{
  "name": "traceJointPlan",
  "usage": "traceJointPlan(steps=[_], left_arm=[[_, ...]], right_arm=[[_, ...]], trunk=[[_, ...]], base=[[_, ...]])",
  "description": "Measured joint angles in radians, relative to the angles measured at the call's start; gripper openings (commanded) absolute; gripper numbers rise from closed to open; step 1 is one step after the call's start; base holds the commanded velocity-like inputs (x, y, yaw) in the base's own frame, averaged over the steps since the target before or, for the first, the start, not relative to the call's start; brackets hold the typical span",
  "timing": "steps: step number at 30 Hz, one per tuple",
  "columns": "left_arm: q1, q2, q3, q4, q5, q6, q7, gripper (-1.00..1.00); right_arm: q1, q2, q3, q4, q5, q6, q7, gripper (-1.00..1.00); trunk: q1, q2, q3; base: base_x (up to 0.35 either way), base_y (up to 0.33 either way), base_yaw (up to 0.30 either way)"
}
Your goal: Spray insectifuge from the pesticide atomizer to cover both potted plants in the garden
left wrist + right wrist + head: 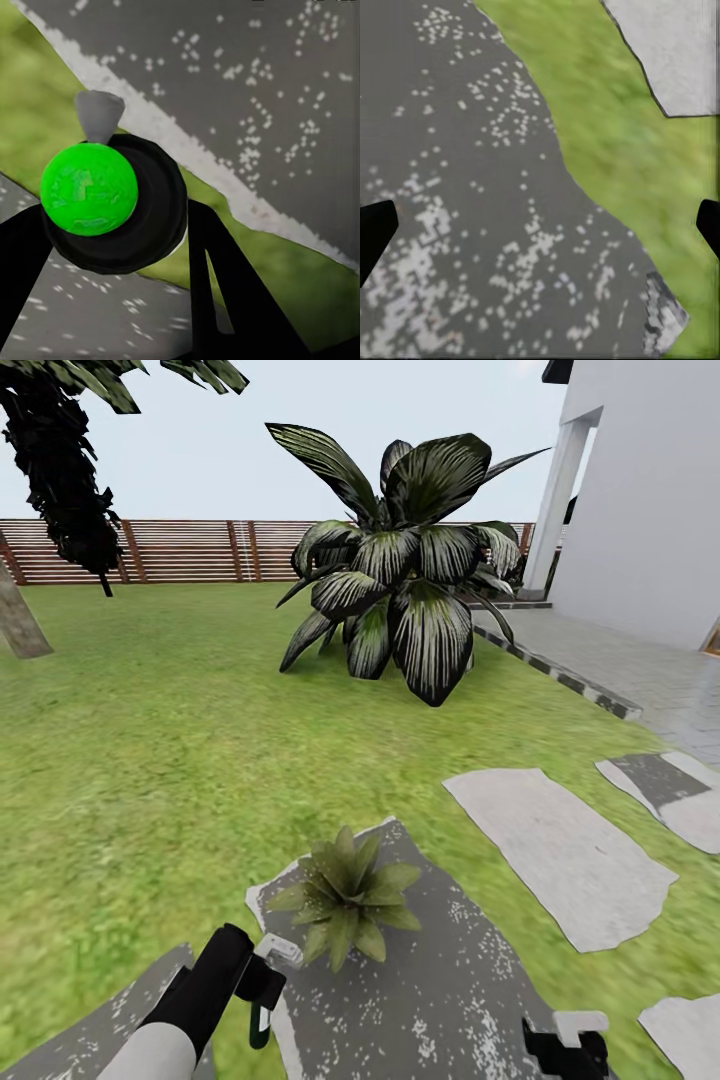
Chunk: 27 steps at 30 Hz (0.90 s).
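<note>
Your head view takes in the garden [150, 760]: lawn out to a slatted wooden fence [200, 550] at 12 o'clock, a white building [650, 490] at 2 o'clock. The large striped-leaf plant [400, 570] stands mid-lawn at 12 o'clock; a palm trunk [60, 480] at 10 o'clock is cut off by the frame. Pale stepping stones [570, 850] lie at 3 o'clock.

One potted plant [345, 895] sits on the dark speckled stone [450, 980] at your 6 o'clock. Its pot is hidden under the leaves, so you cannot confirm the container or its contents.

Your left end effector [262, 985] is at 7 o'clock, clenched on the pesticide atomizer [260, 1025]. In the head view only a slim dark green sliver hangs below the fingers, long axis near vertical. In the left wrist view you look down its length: bright green round end [88, 189], grey nozzle [97, 116] projecting sideways, both black fingers [225, 300] flanking it.

Your right end effector [565, 1050] is at 5 o'clock, partly cut off. In the right wrist view its fingertips [375, 232] stand wide apart, released, over stone and grass.
</note>
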Motion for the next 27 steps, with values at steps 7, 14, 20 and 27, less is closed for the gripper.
traceJointPlan(steps=[7,14,20,27], left_arm=[[-0.001,0.002,0.001,-0.001,0.000,0.000,0.000,-1.00],[0.002,0.001,-0.001,-0.002,-0.001,-0.001,0.001,-1.00],[0.001,0.000,0.000,-0.002,-0.001,-0.001,0.001,-1.00],[-0.001,-0.006,0.000,-0.001,0.001,-0.004,0.002,-1.00]], right_arm=[[0.000,-0.001,0.001,0.036,0.000,-0.003,-0.004,1.00],[0.000,0.000,0.001,0.039,0.000,-0.003,-0.004,1.00],[0.000,0.000,0.002,0.039,0.000,-0.003,-0.004,1.00],[0.000,0.000,0.002,0.038,0.000,-0.003,-0.004,1.00]], trunk=[[0.000,0.000,0.000],[0.000,0.000,0.000],[0.000,0.000,0.000],[0.000,0.000,0.000]], base=[[0.198,-0.147,0.115],[-0.016,-0.244,0.272],[-0.210,-0.208,0.276],[0.094,-0.252,0.155]])
